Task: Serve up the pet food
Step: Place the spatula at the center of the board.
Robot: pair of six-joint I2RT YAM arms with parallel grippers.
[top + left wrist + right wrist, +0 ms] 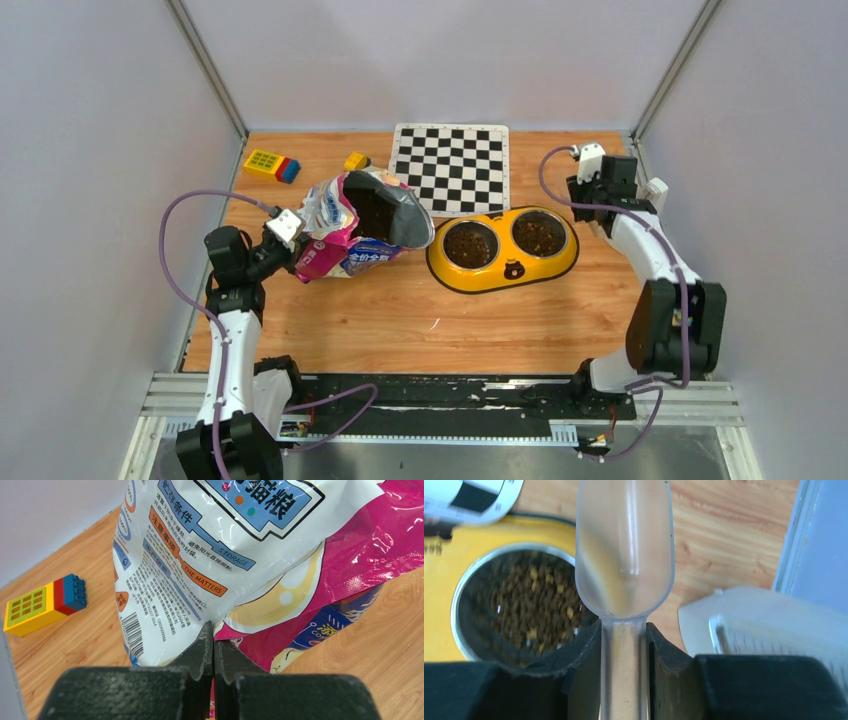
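The glossy pink, white and blue cat food bag (345,240) lies on its side left of centre, its mouth open toward the bowl. My left gripper (292,240) is shut on the bag's lower edge; in the left wrist view the fingertips (207,640) pinch a fold of the bag (225,555). Dark brown kibble (470,244) fills both steel cups of the yellow double bowl (505,275). My right gripper (624,645) is shut on the handle of an empty clear plastic scoop (624,555), held to the right of the right cup's kibble (529,610).
A checkerboard mat (450,165) lies at the back. Toy blocks (272,165) and a small yellow block (356,160) sit at the back left. Grey walls close in on both sides, and the right wall is close to my right gripper (590,190).
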